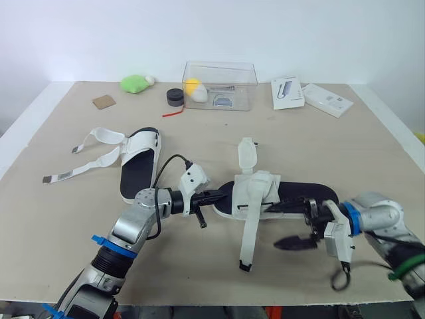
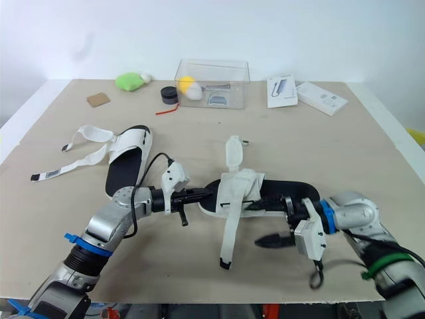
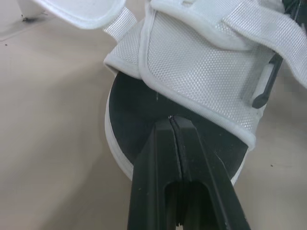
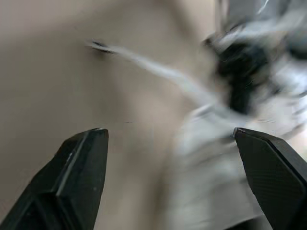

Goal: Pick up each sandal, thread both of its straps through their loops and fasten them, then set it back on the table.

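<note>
A black-soled sandal (image 1: 299, 194) with a white upper lies at the table's middle. One of its straps (image 1: 247, 154) points away from me and the other (image 1: 249, 239) trails toward the front edge. My left gripper (image 1: 219, 197) is shut, its tip (image 3: 171, 118) resting on the toe end of the black insole. From the right, my right gripper (image 1: 289, 224) stands open, one finger over the sandal's near side and the other finger (image 1: 292, 242) above the table. A second sandal (image 1: 139, 163) lies at the left with both straps (image 1: 86, 156) splayed open.
At the back stand a clear box (image 1: 220, 85), a black roll (image 1: 175, 97), a green plush (image 1: 135, 83), a cork square (image 1: 103, 102) and two white packages (image 1: 287, 92) (image 1: 327, 100). The front edge of the table (image 1: 199, 292) is close below both arms.
</note>
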Controlling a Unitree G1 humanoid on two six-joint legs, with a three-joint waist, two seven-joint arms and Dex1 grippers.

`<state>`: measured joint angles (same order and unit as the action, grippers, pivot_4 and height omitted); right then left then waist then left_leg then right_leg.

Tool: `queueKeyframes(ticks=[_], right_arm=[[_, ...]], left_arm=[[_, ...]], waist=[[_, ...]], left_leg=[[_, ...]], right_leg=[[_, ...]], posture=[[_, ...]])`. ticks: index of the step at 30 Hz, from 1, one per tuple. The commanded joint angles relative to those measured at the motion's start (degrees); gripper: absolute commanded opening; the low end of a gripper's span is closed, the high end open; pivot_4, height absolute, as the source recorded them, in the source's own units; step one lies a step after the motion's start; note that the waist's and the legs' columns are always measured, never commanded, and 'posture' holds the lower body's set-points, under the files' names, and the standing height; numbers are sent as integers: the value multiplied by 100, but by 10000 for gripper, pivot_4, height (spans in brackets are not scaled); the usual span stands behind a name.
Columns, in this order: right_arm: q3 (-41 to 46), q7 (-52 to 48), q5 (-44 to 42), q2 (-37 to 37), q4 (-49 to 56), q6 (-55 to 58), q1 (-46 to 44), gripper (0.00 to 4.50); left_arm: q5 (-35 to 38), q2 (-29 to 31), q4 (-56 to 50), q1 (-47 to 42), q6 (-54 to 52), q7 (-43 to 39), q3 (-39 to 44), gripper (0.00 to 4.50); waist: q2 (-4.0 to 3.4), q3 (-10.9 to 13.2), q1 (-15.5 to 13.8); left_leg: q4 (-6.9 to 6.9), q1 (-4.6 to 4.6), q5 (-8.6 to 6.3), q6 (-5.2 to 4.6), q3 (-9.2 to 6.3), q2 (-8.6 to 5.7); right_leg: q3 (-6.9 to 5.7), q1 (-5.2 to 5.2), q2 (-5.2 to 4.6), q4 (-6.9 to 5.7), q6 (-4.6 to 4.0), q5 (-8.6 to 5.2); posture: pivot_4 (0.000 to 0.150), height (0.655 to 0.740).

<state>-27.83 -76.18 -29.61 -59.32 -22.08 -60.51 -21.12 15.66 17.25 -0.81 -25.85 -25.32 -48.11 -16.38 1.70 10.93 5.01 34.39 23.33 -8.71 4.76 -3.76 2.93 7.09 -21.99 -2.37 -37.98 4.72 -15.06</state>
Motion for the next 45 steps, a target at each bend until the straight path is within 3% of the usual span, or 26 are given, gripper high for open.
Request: queueKeyframes(ticks=[1, 7, 12, 14, 23, 24, 26, 28, 30, 33, 34, 37, 45], right_arm=[[370, 558, -731, -642, 1798, 2509, 559, 43951], [871, 1098, -2992, -1659, 3418, 7203, 1037, 43951], [1195, 1546, -3618, -1704, 3894, 9423, 962, 43951], [1342, 1742, -3849, -1583, 4096, 10067, 960, 43951], [1698, 3007, -3563, -234, 4717, 10990, 1190, 43951], [1692, 3125, -3462, -111, 4774, 11039, 1193, 38200], [1693, 3220, -3339, 48, 4813, 11177, 1162, 32594], [1770, 3258, -3321, 187, 4781, 11293, 1071, 20942], [1838, 3188, -3260, 176, 4772, 11430, 1008, 15804], [1899, 2810, -3303, -69, 4787, 11827, 845, 2711], [1910, 2622, -3361, -186, 4795, 11992, 749, 591], [1982, 2218, -3800, -318, 4207, 12945, -328, 591], [2230, 2748, -3758, 712, 1677, 14873, -2715, 591]], left_arm=[[-39, -5, 48, 15, -8, -21, -10, 0], [-35, -24, 32, 63, -12, -28, -23, 0], [-22, -23, -33, 134, -41, 10, -7, 0], [-15, -25, -56, 154, -52, 25, 1, 0], [-19, -85, -40, 148, -53, 82, 5, 0], [-21, -93, -33, 141, -51, 84, 2, 0], [-24, -102, -16, 132, -42, 83, 5, 0], [-24, -111, 0, 117, -34, 92, 21, 0], [-26, -120, -4, 122, -32, 104, 22, 0], [-38, -131, -9, 140, -24, 116, 12, 0], [-41, -135, -14, 145, -24, 121, 9, 0], [-44, -165, 8, 141, -7, 131, 11, 0], [-80, -249, 90, 108, 49, 132, 1, 0]], waist=[[-8, -3, -5], [-2, -2, -36], [3, -5, -62], [4, -5, -69], [15, -11, -80], [15, -11, -80], [17, -13, -82], [17, -12, -82], [17, -12, -83], [17, -12, -85], [17, -12, -85], [14, -12, -70], [17, -14, -92]], left_leg=[[0, 1, 0, 0, 0, 0], [16, 9, 1, 0, 1, -8], [13, 28, -2, 3, 1, -8], [13, 52, -2, 3, -2, -8], [18, 89, -2, 3, -11, -9], [19, 89, -2, 3, -11, -9], [19, 90, -2, 3, -12, -9], [21, 93, -2, 3, -12, -9], [21, 93, -2, 3, -12, -9], [21, 94, -2, 3, -12, -9], [21, 95, -2, 3, -12, -9], [23, 97, -1, 2, -9, -9], [23, 118, 7, -9, -10, -13]], right_leg=[[0, 0, -1, 0, 0, 0], [11, -1, -3, -1, 0, -1], [10, -22, -2, 1, 1, -6], [8, -45, 0, 0, 3, -5], [4, -72, 4, 0, 15, -4], [4, -72, 4, 0, 16, -4], [3, -74, 4, 0, 18, -3], [4, -76, 3, 0, 18, -2], [4, -76, 4, 0, 18, -2], [3, -77, 5, 0, 18, -2], [4, -77, 3, 0, 18, -2], [8, -83, 3, 0, 16, 3], [6, -100, 2, 1, 12, 13]], posture=[[1500, 7400], [1500, 7400], [1500, 7400], [1500, 7400], [1500, 7400], [1500, 7400], [1500, 7400], [1500, 7400], [1500, 7400], [1500, 7400], [1500, 7400], [1500, 7400], [1500, 7400]])
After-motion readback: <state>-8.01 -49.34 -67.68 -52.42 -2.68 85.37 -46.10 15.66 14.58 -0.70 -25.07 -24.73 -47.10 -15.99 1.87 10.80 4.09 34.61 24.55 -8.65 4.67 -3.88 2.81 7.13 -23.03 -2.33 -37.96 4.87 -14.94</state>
